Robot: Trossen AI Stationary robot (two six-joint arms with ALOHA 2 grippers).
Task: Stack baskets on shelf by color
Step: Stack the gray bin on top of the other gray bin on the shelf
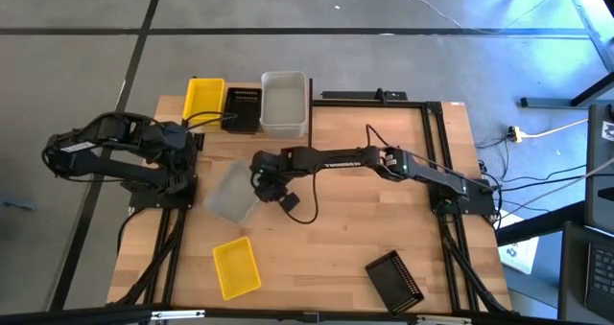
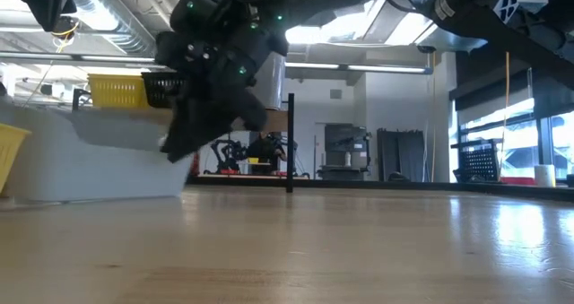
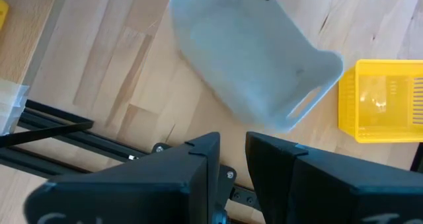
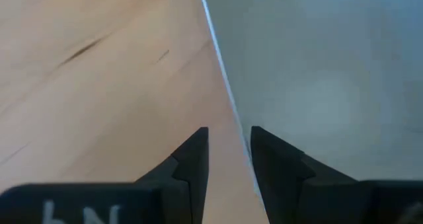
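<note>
A translucent white-grey basket (image 1: 230, 195) lies left of the table's middle, and my right gripper (image 1: 257, 184) is open at its rim. The left wrist view shows this basket (image 3: 251, 59) with a slot handle. A yellow basket (image 1: 235, 266) and a black perforated basket (image 1: 395, 280) sit near the near edge. At the far edge stand a yellow basket (image 1: 203, 100), a black basket (image 1: 243, 109) and a white one (image 1: 284, 103), beside the shelf's black rails (image 1: 374, 99). My left gripper (image 1: 190, 138) waits open at the table's left. My right gripper (image 4: 229, 151) is open at the top edge of one side wall (image 4: 231, 112) of the translucent basket, one finger inside the basket and one outside. The fingers come slanting down from the table's right. In the low view the basket's bottom (image 2: 99, 195) reaches the tabletop.
Black frame rails (image 1: 434, 152) run along the table's right side, and an upright black divider (image 2: 289, 143) stands at the far edge. A cable (image 1: 312, 205) loops across the middle of the table. Bare wood lies between the near yellow and black baskets.
</note>
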